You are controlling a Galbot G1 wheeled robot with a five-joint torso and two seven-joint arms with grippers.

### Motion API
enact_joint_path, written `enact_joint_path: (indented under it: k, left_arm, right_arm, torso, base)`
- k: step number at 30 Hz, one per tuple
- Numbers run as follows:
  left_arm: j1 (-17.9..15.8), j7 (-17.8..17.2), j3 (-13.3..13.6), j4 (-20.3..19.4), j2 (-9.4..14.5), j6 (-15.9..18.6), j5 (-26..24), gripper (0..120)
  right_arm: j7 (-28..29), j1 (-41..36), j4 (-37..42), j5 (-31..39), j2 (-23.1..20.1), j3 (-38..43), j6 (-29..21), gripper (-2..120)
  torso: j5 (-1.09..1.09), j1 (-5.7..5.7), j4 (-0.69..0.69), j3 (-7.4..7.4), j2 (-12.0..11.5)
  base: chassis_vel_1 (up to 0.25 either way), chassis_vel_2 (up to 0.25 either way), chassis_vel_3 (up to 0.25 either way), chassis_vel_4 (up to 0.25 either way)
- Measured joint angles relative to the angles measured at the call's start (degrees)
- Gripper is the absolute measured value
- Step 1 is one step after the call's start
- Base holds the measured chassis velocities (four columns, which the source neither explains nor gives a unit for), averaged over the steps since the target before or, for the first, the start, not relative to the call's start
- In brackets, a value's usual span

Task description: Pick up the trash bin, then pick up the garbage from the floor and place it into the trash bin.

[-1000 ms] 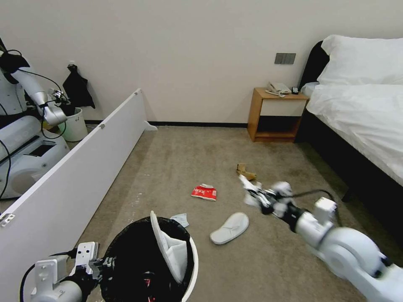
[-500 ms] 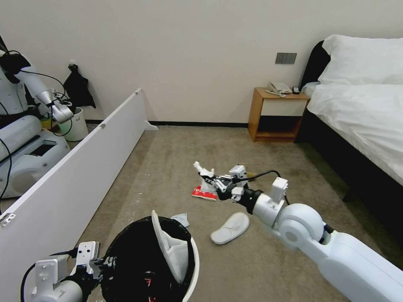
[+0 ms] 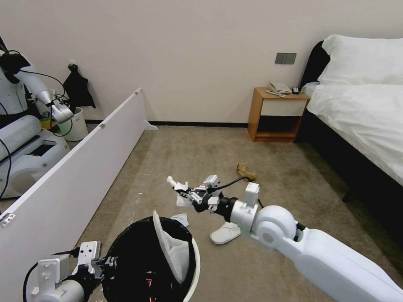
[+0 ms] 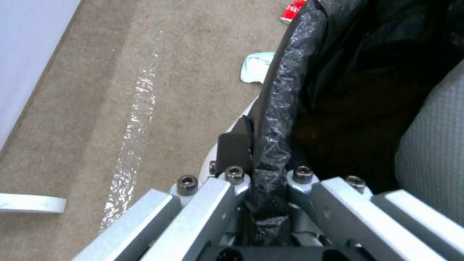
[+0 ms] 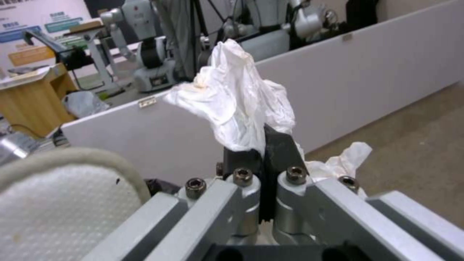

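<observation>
A round white trash bin (image 3: 191, 268) lined with a black bag (image 4: 285, 94) is held above beige carpet (image 3: 176, 159) with one white slipper (image 3: 170, 247) upright inside. The left gripper (image 4: 263, 170) is clamped on its rim. Above the bin, the right gripper (image 5: 263, 154) pinches a crumpled white tissue (image 5: 237, 101); the wrist view reveals its creased folds. Another slipper (image 3: 224, 233) lies beside the bin.

Nightstand (image 3: 275, 114): wooden, at about 1 o'clock against the far wall.
Phone (image 3: 278, 88): on the nightstand top.
Bed (image 3: 361, 109): 2 o'clock, white bedding (pillow at the head).
White board (image 3: 71, 172): 10 o'clock, standing on edge.
</observation>
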Motion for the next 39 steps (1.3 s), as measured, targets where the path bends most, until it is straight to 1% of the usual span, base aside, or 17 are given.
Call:
enact_joint_path:
  k: [6,22,33,39]
  left_arm:
    - [0.2,0.0,-0.3,-0.2,0.2,0.0,-0.1,2]
    - [0.2,0.0,-0.2,-0.3,0.2,0.0,-0.2,2]
    - [0.7,0.0,-0.4,-0.3,0.4,0.0,-0.2,2]
    - [0.7,0.0,-0.5,-0.3,0.6,0.0,-0.2,2]
  right_arm:
    - [0.0,0.4,-1.1,-0.3,1.2,-1.9,0.0,0]
    - [-0.1,0.2,-2.8,-0.5,2.6,-5.6,0.0,0]
    - [-0.2,0.9,-5.7,-0.6,5.5,-9.5,0.0,0]
    - [-0.2,0.9,-6.7,-0.7,6.2,-10.5,0.0,0]
  torso:
    - [0.00,0.00,0.00,0.00,0.0]
    - [0.00,0.00,0.00,0.00,0.0]
    - [0.00,0.00,0.00,0.00,0.0]
    - [0.00,0.00,0.00,0.00,0.0]
  base:
    - [0.000,0.000,0.000,0.000]
    - [0.000,0.000,0.000,0.000]
    - [0.000,0.000,0.000,0.000]
    - [0.000,0.000,0.000,0.000]
